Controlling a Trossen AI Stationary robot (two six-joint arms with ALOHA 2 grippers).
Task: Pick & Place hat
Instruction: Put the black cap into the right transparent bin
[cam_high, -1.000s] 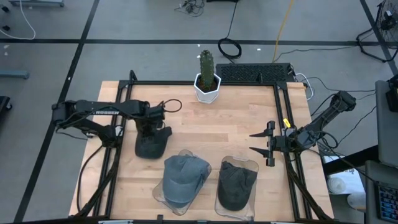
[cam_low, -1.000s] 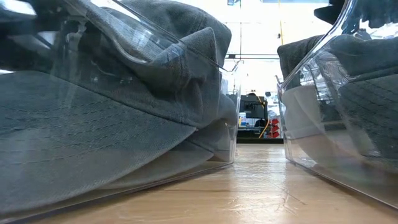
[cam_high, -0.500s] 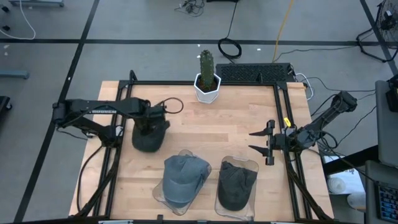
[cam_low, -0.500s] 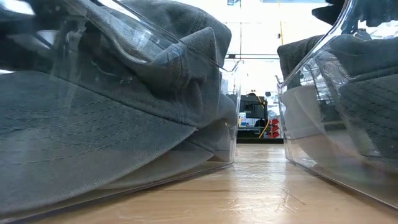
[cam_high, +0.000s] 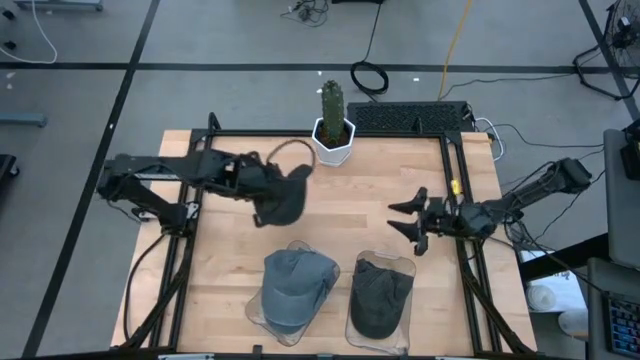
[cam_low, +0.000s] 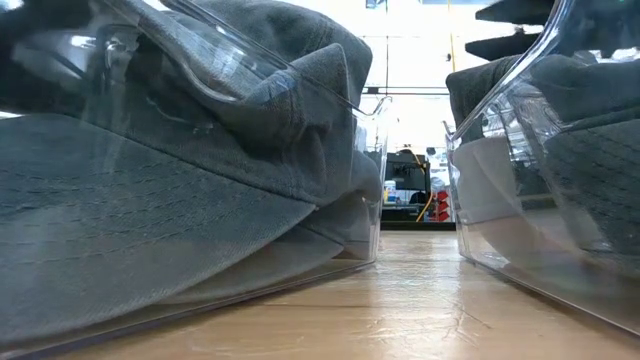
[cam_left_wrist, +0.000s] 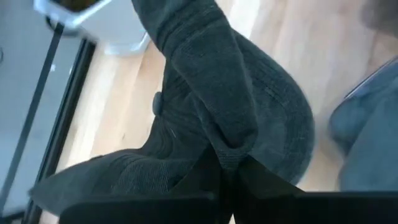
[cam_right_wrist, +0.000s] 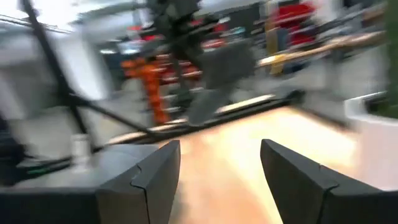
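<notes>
1. While you watch the left side of the wooden table (cam_high: 330, 205), your left gripper (cam_high: 262, 186) is clamped tight on a dark hat (cam_high: 283, 196), which hangs off it clear of the boards, just short of the cactus pot (cam_high: 332, 140).
2. From the left wrist view, you can see the fingers pinched together on a fold of that hat (cam_left_wrist: 217, 106), with the crown drooping below and a corner of the white pot (cam_left_wrist: 115, 28) beyond.
3. Front and centre, you have two clear plastic holders side by side: the left holder (cam_high: 290, 290) carries a blue-grey cap (cam_high: 295, 283), the right holder (cam_high: 381, 297) a darker cap (cam_high: 381, 295).
4. Down at table height, those caps fill your picture: the blue-grey one (cam_low: 170, 170) on one side, the darker one (cam_low: 560, 150) on the other, bare wood between.
5. Over on your right, the right gripper (cam_high: 410, 218) hovers above the table near the frame rail (cam_high: 462, 215), fingers spread and holding nothing.
6. From its own wrist view, you see both fingers (cam_right_wrist: 146, 180) parted over bare wood.
</notes>
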